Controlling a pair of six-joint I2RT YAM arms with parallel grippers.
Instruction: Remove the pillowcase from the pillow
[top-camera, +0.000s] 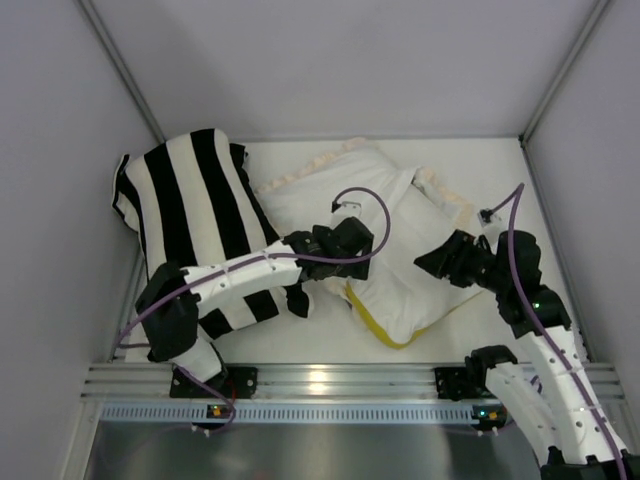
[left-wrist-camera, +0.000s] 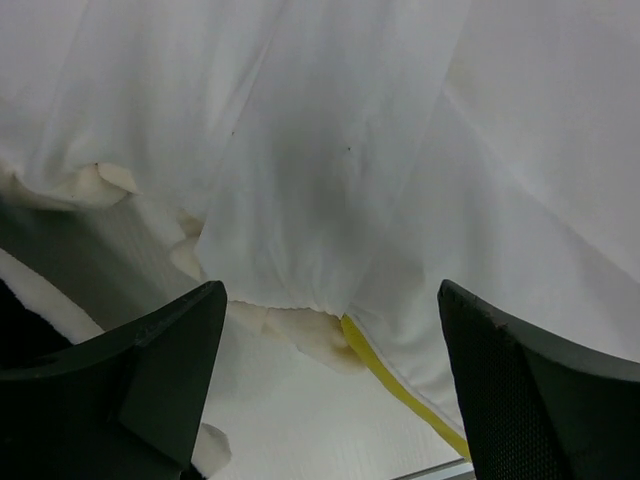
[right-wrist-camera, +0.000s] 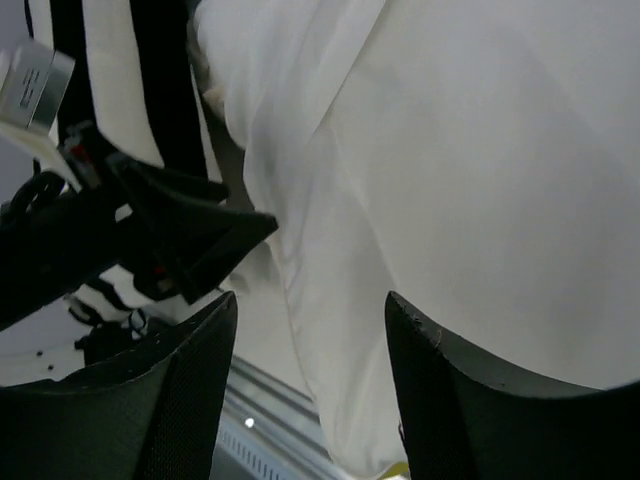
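The white pillow (top-camera: 415, 270) lies mid-table with its yellow band (top-camera: 372, 318) at the near end. The cream pillowcase (top-camera: 305, 180) still covers its far part, and the ruffled frill (top-camera: 447, 196) shows along the right. No dark grey face is clearly visible. My left gripper (top-camera: 352, 238) is open over the pillow's left side. In the left wrist view (left-wrist-camera: 330, 400) its jaws stand wide apart, with pillow fabric (left-wrist-camera: 330, 150), frill (left-wrist-camera: 300, 335) and yellow band (left-wrist-camera: 400, 385) ahead. My right gripper (top-camera: 440, 262) is open at the pillow's right side. White fabric (right-wrist-camera: 470, 180) lies between its jaws (right-wrist-camera: 310, 390).
A black-and-white striped cushion (top-camera: 195, 210) lies at the left under the left arm and also shows in the right wrist view (right-wrist-camera: 120, 80). Grey walls close in the left, right and back. An aluminium rail (top-camera: 330, 382) runs along the near edge.
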